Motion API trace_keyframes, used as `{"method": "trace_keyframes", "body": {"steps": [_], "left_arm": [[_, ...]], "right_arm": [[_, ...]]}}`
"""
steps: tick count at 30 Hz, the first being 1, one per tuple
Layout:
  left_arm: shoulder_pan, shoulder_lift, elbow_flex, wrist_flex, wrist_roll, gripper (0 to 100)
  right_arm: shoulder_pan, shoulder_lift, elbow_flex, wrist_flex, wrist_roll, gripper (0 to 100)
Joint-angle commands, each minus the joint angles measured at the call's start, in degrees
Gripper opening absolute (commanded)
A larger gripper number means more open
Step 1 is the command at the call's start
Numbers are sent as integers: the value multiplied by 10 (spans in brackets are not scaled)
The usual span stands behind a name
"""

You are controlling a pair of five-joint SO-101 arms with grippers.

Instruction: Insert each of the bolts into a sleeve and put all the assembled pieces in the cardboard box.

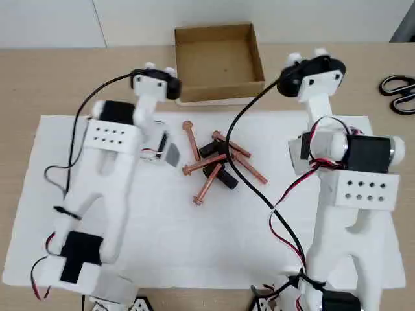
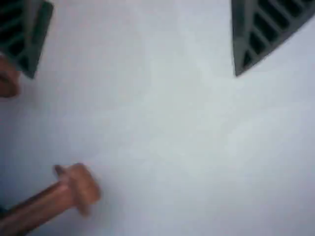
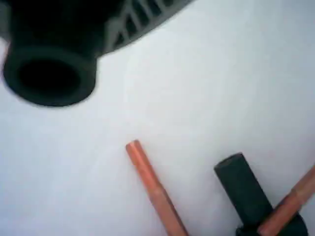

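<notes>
Left pincer spread wide, empty, right pincer clamped round hollow matte black sleeve, smooth copper bolts heaped near cardboard box

Lab or workshop bench: wooden table, white mat, scissors.

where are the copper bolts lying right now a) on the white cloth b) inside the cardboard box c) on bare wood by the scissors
a, the copper bolts lie piled with black sleeves on the white cloth, outside the cardboard box.
</notes>
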Motion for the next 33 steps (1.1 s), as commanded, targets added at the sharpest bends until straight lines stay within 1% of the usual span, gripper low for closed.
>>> {"method": "trace_keyframes", "body": {"steps": [1, 4, 6, 9, 13, 17, 19, 25, 33], "left_arm": [[44, 19, -62, 6, 55, 245], [62, 40, -68, 7, 108, 244], [74, 44, -68, 17, 120, 244], [88, 49, -68, 52, 114, 244], [117, 51, -67, 67, 38, 244], [140, 52, -62, 62, 36, 244], [143, 52, -48, 44, 36, 244], [142, 52, 40, -47, 37, 244], [143, 52, 95, -109, 38, 244]], "right_arm": [[14, -31, 18, -2, 5, 4], [15, -31, 20, -4, 9, 4], [15, -31, 20, -5, 9, 4], [15, -31, 22, -13, 10, 4], [15, -30, 23, -20, 8, 4], [13, -30, 23, -20, 6, 4], [14, -30, 23, -20, 6, 4], [15, -31, 23, -19, 5, 4], [12, -31, 23, -18, 4, 4]]}}
